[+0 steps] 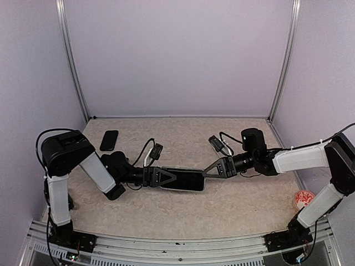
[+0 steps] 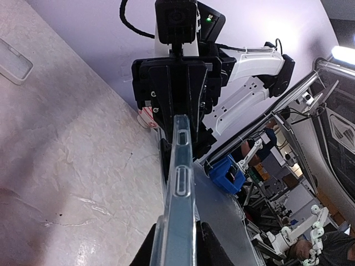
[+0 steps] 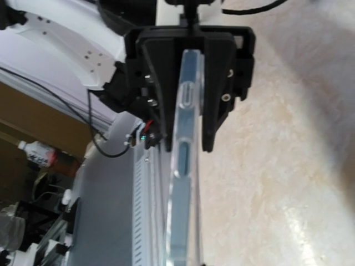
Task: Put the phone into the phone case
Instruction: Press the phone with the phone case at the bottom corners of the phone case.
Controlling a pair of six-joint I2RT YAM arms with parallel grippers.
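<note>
The transparent phone case (image 1: 184,180) hangs well above the table's middle, held tilted between both arms. A black phone face fills it in the top view. My left gripper (image 1: 166,178) is shut on its left end; in the left wrist view the clear edge (image 2: 180,183) runs up between my two black fingers (image 2: 209,249). My right gripper (image 1: 204,173) is shut on the case's right end. In the right wrist view the case edge (image 3: 183,166) stretches away to the left gripper, and my own fingertips barely show at the bottom.
A second black phone (image 1: 109,140) lies flat at the back left of the table. A red-and-white round thing (image 1: 303,198) sits at the right edge by the right arm. A pale flat rectangular thing (image 2: 11,58) lies on the table.
</note>
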